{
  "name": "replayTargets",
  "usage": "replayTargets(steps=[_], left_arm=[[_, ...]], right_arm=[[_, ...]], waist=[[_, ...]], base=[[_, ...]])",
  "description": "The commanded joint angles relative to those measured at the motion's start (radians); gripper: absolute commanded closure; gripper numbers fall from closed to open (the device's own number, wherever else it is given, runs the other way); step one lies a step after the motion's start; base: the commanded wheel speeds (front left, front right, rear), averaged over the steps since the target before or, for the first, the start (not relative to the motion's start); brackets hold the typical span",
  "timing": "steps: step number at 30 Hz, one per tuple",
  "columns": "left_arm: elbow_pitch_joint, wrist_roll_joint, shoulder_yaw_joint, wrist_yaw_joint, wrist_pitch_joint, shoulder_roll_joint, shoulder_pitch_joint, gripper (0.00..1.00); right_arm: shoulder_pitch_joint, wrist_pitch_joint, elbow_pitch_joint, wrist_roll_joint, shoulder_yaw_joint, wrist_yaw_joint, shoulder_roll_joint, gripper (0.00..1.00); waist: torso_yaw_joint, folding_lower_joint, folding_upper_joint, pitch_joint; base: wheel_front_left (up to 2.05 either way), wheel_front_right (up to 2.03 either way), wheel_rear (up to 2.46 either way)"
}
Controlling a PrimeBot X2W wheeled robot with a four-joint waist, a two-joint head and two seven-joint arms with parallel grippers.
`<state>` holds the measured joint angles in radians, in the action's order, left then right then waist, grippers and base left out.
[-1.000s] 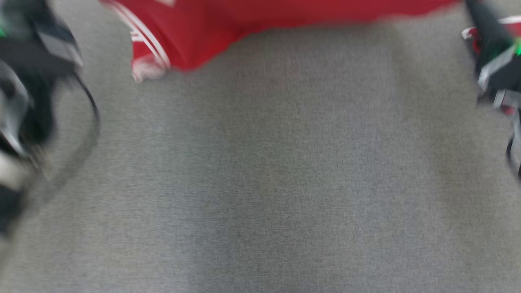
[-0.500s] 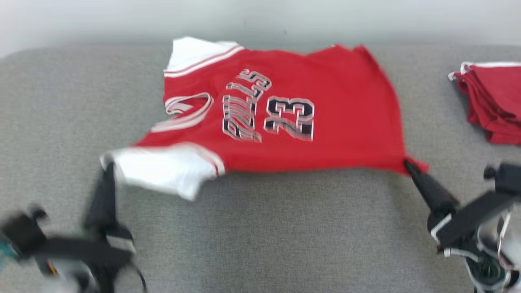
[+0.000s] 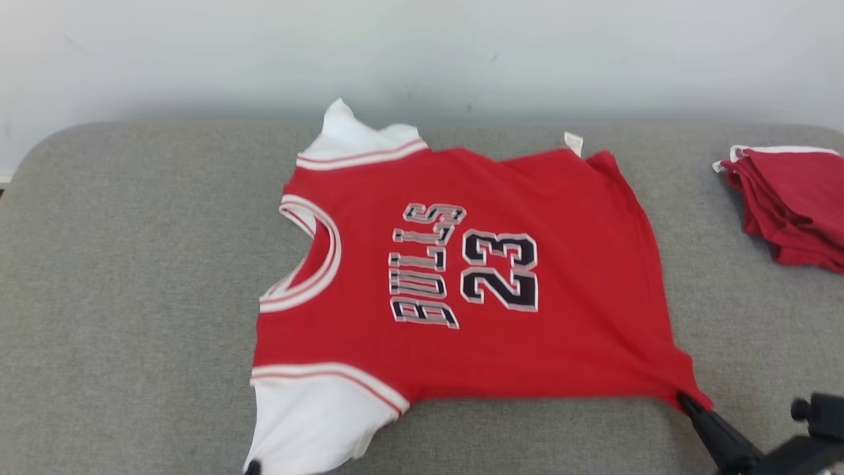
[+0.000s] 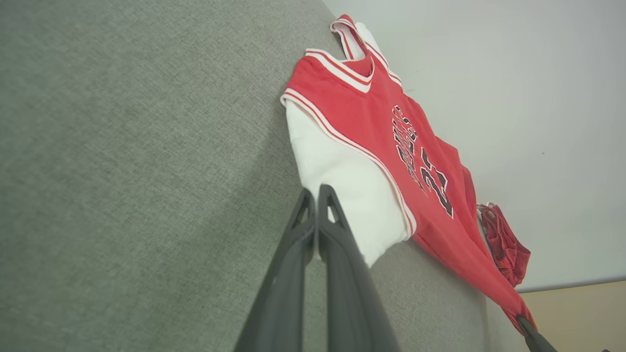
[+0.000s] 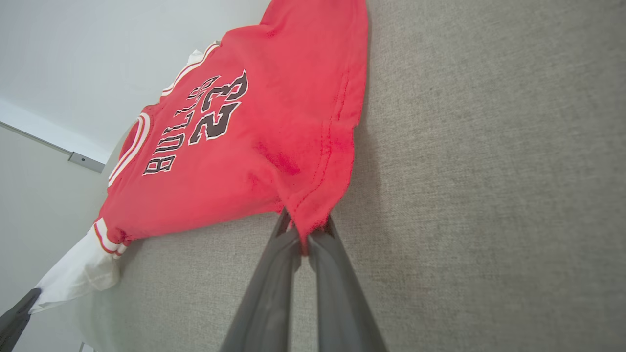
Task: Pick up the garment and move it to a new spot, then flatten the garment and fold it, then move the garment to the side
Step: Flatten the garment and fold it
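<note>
Both pincers are clamped on the jersey right now: my right gripper pinches the red hem corner, and my left gripper is closed at the edge of the white sleeve (pretty sure it has fabric, the pinch itself is hard to see). The jersey lies print-up on the grey cushion, mostly flat. For a good flatten I'd pull both corners apart evenly, lower them together, and let go well clear of the red pile.

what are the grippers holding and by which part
Both hold the red Bulls jersey: left gripper pinches the white sleeve edge, right gripper its hem corner.
</note>
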<state>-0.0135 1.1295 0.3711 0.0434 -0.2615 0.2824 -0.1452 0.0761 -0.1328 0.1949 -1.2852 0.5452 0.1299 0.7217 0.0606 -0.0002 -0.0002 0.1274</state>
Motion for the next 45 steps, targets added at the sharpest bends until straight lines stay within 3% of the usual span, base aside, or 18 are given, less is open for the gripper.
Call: replayTargets(steps=[1, 7, 13, 23, 28, 36, 45], left_arm=[[-0.006, 0.010, -0.011, -0.004, -0.003, 0.003, -0.018, 1.00], [-0.012, 0.043, -0.020, 0.007, 0.040, 0.034, -0.109, 1.00], [0.001, 0.052, 0.000, 0.013, 0.076, 0.045, -0.131, 1.00], [0.058, -0.022, -0.028, -0.015, 0.037, 0.072, -0.035, 1.00], [0.061, -0.070, -0.007, -0.019, 0.084, 0.105, 0.082, 1.00], [-0.099, -0.099, 0.016, -0.066, 0.180, 0.126, 0.339, 1.00], [-0.350, -0.122, 0.051, -0.125, 0.225, 0.098, 0.570, 1.00]], right_arm=[[-0.019, -0.006, 0.005, 0.012, 0.003, 0.001, 0.013, 1.00], [-0.107, -0.024, 0.029, 0.018, 0.005, 0.001, 0.059, 1.00], [-0.161, -0.014, 0.026, 0.008, 0.011, 0.001, 0.064, 1.00], [-0.115, 0.014, -0.009, 0.026, 0.014, 0.001, 0.057, 1.00], [-0.052, 0.052, -0.016, 0.038, 0.021, 0.001, 0.053, 1.00], [0.104, 0.121, 0.042, 0.046, 0.030, 0.001, 0.009, 1.00], [0.275, 0.170, 0.192, 0.073, 0.066, 0.001, -0.059, 1.00]], waist=[[0.006, 0.0002, 0.0002, -0.015], [0.024, 0.0002, 0.0002, -0.040], [0.029, 0.0002, 0.0002, -0.047], [0.012, 0.0002, 0.0002, -0.056], [-0.002, 0.0002, 0.0002, -0.046], [-0.026, 0.0002, 0.0002, 0.009], [-0.043, 0.0002, 0.0002, 0.066]], base=[[0.00, 0.00, 0.00], [0.00, 0.00, 0.00], [0.00, 0.00, 0.00], [0.00, 0.00, 0.00], [0.00, 0.00, 0.00], [0.00, 0.00, 0.00], [0.00, 0.00, 0.00]])
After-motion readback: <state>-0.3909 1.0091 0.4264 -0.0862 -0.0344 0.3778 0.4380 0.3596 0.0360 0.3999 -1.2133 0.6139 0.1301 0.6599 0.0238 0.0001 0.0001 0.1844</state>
